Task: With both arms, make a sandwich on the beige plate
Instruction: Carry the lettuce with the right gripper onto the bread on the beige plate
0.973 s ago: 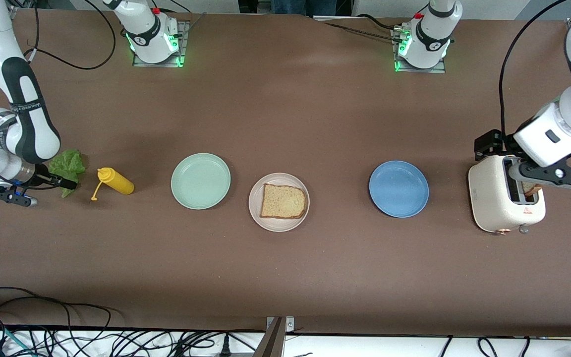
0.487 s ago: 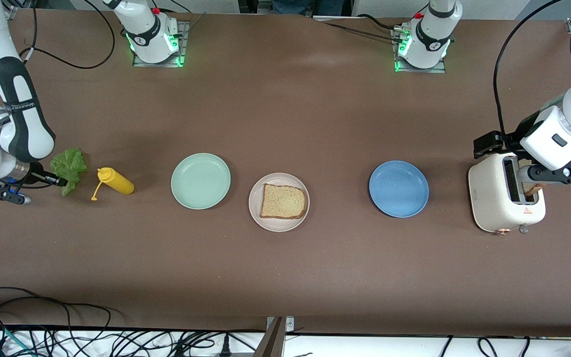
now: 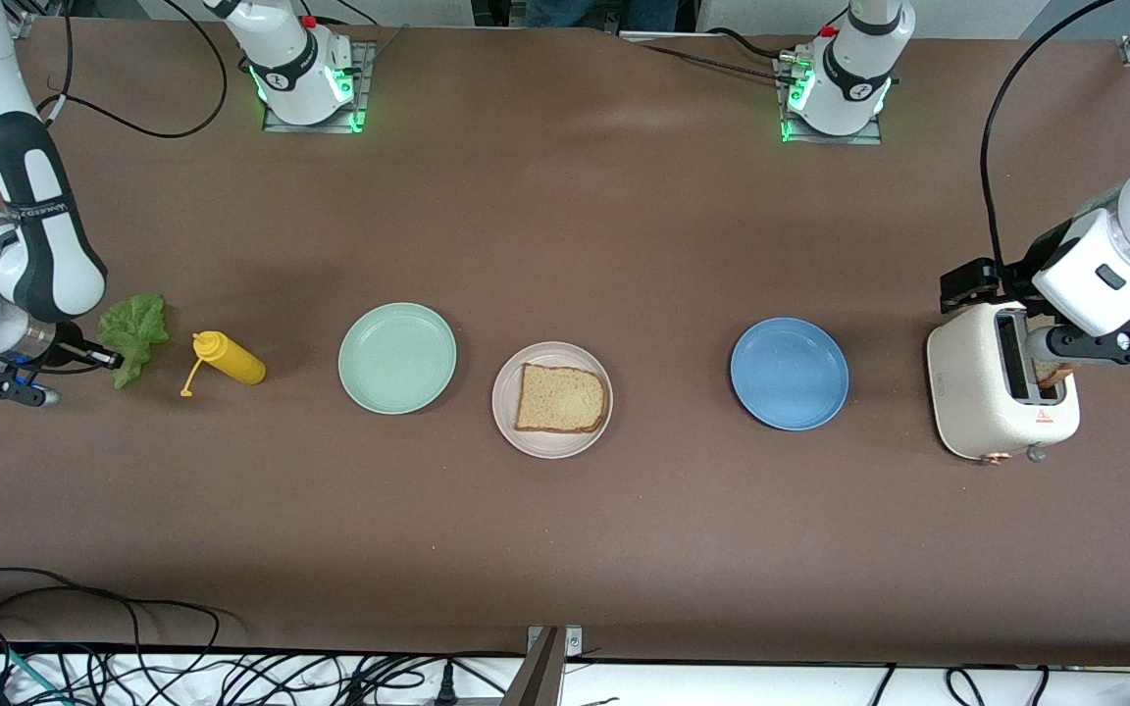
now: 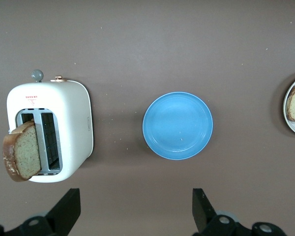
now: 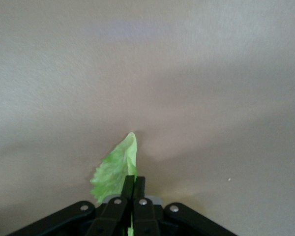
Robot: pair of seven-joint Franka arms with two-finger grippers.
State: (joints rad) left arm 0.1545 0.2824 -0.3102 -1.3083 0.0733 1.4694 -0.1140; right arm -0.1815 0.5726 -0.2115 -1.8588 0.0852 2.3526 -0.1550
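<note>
- Right gripper (image 3: pixel 116 359), front view: its fingers are pinched together on the stalk end of the lettuce leaf (image 3: pixel 133 332), at the right arm's end of the table, beside the yellow squeeze bottle (image 3: pixel 229 359).
- The beige plate (image 3: pixel 551 399) sits mid-table with one bread slice (image 3: pixel 560 398) already on it. From the plate, the leaf lies toward the right arm's end, past the mint plate (image 3: pixel 396 357) and the bottle. The carry, I judge, runs along the table's length, and the right arm is the nearer one for it.
- Left gripper (image 3: pixel 1095 344) hangs over the toaster (image 3: pixel 997 395), which stands past the blue plate (image 3: pixel 789 373) toward the left arm's end.
- Left wrist view: the left fingers stand wide apart, holding nothing. A second bread slice (image 4: pixel 20 156) leans out of a toaster slot. A red mark and small red print show on the toaster; I cannot read them.
- Right wrist view: the closed fingers clamp the leaf, its long axis running straight out from the fingertips.
</note>
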